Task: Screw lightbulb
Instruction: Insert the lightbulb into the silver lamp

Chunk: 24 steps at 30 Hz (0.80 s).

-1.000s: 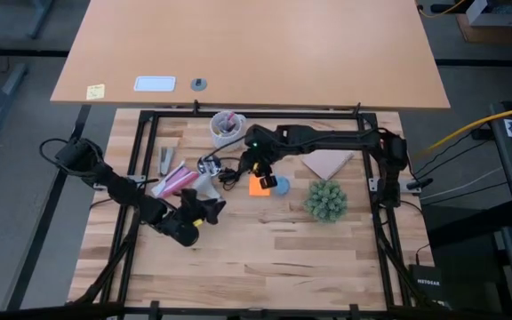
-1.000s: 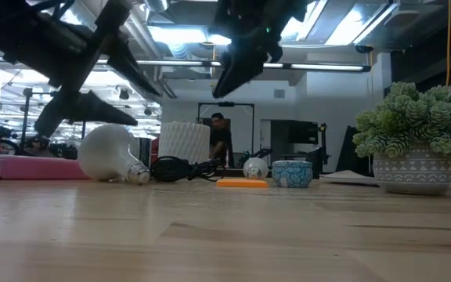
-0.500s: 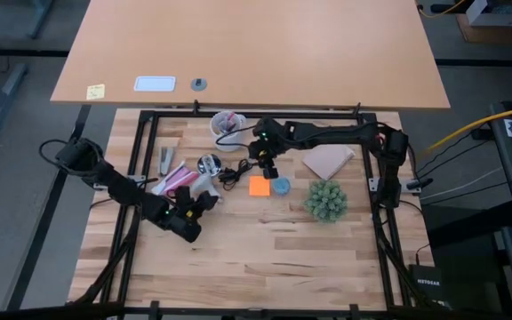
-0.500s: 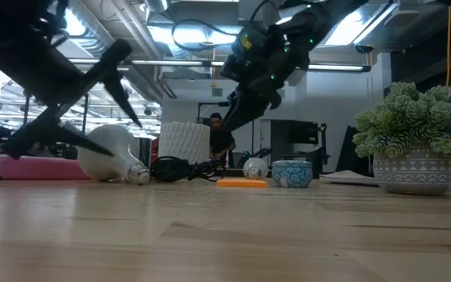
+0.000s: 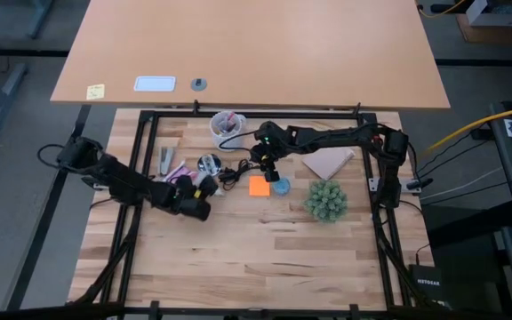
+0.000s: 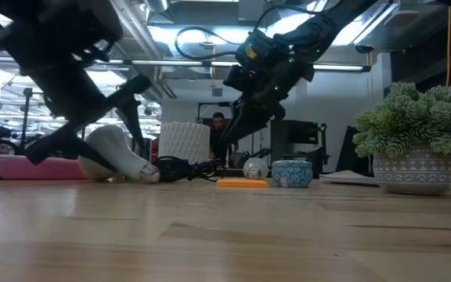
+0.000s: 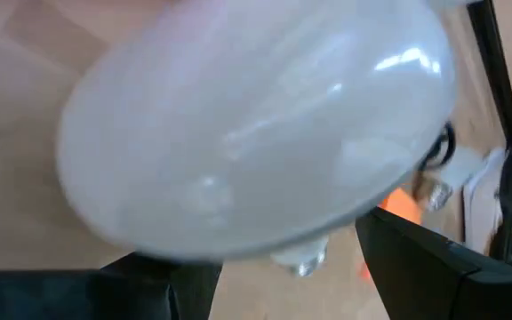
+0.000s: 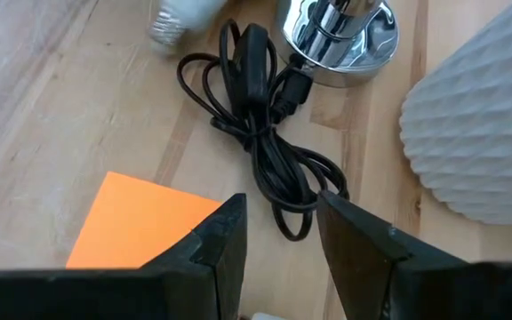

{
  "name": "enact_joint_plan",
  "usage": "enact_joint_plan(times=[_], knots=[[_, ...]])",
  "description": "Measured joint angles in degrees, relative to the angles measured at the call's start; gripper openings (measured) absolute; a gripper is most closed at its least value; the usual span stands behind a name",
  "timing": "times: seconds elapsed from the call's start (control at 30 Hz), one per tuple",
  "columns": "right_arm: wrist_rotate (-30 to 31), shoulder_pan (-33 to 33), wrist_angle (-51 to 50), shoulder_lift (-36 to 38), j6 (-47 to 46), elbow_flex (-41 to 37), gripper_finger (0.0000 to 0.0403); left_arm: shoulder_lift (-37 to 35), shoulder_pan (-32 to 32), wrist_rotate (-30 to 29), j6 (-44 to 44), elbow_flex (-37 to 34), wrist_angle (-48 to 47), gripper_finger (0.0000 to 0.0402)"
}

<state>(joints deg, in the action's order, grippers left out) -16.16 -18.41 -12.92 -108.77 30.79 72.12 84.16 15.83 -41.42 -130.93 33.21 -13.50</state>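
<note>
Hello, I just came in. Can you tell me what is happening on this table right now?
The left hand has come down around the white lightbulb, which lies on its side on the wooden table; its fingers are open on either side of the bulb, not yet closed. The right hand hovers open above the coiled black cord and the shiny silver socket, beside the orange sticky note.

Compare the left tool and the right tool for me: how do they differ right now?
The left tool is down at the table, while the right tool hangs above it. The left tool's fingers sit on either side of the lightbulb; the right tool has nothing between its fingers, with the black cord and the orange sticky note below it. Both are open.
</note>
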Motion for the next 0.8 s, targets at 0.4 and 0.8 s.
enact_joint_plan(times=[0.4, 0.8], knots=[[0.0, 0.0, -0.3, 0.0, 0.0, 0.0, 0.0143, 0.0, -4.5, 8.0, -0.9, 0.1, -7.2, 0.0241], [0.0, 0.0, -0.6, 0.0, 0.0, 0.0, 0.0143, 0.0, -3.9, 7.8, 2.2, 0.1, -9.4, 0.0241]])
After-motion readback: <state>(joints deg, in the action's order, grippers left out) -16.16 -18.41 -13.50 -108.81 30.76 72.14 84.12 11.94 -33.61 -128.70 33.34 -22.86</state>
